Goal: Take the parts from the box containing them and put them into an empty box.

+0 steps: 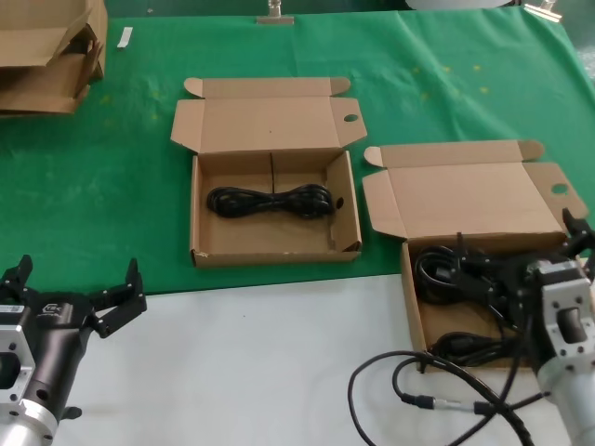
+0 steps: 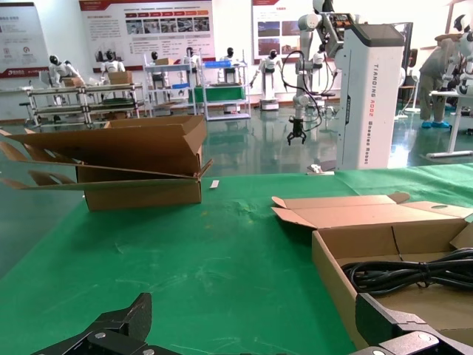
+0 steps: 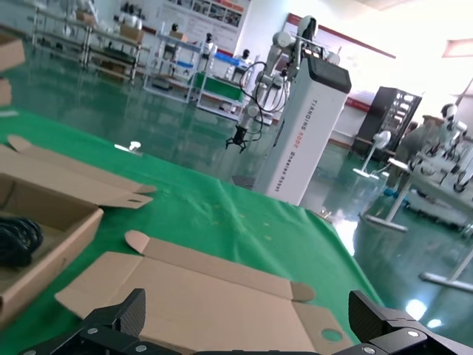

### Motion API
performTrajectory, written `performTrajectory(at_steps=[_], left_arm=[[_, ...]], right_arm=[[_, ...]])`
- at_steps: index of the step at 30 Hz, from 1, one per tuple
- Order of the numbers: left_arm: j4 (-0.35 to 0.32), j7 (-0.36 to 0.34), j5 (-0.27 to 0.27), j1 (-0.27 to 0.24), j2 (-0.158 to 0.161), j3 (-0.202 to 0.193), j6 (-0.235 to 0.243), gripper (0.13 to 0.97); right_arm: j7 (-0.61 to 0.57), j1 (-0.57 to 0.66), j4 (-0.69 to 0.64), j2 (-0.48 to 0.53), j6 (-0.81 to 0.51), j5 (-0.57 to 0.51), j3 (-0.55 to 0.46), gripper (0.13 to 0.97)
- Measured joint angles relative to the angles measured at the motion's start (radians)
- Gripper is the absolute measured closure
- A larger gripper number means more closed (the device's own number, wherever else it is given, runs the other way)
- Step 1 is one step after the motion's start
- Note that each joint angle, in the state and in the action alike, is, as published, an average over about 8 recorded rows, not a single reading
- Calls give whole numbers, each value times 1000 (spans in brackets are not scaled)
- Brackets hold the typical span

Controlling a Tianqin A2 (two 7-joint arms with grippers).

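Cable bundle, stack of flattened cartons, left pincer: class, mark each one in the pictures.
cable bundle [image 1: 270,201], head view, middle of the coiled black cable.
stack of flattened cartons [image 2: 140,166], left wrist view, front face of the pile.
left pincer [image 1: 76,293], head view, midway between its open fingertips.

My head camera looks down on both boxes; my wrist cameras sit low, facing across the green cloth [image 1: 112,204].

Left pincer [image 1: 72,295]: black angular fingers, dark cylindrical wrist, silver cuff. Right pincer [image 1: 578,243]: black fingers, silver-grey wrist housing, looping black cable [image 1: 409,383].
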Motion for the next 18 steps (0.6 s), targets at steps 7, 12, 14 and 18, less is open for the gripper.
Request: performTrajectory(at_steps=[7, 12, 14, 18], left_arm=[[0, 0, 0, 0, 0, 0, 0, 132], [0, 0, 0, 0, 0, 0, 0, 132], [0, 0, 0, 0, 0, 0, 0, 132], [0, 0, 0, 0, 0, 0, 0, 132]], right_arm=[[220, -57, 14, 28, -80, -89, 37, 129], [376, -98, 23, 48, -136, -153, 63, 129], [438, -114, 27, 56, -159, -177, 73, 129], [525, -137, 32, 67, -190, -213, 88, 129]])
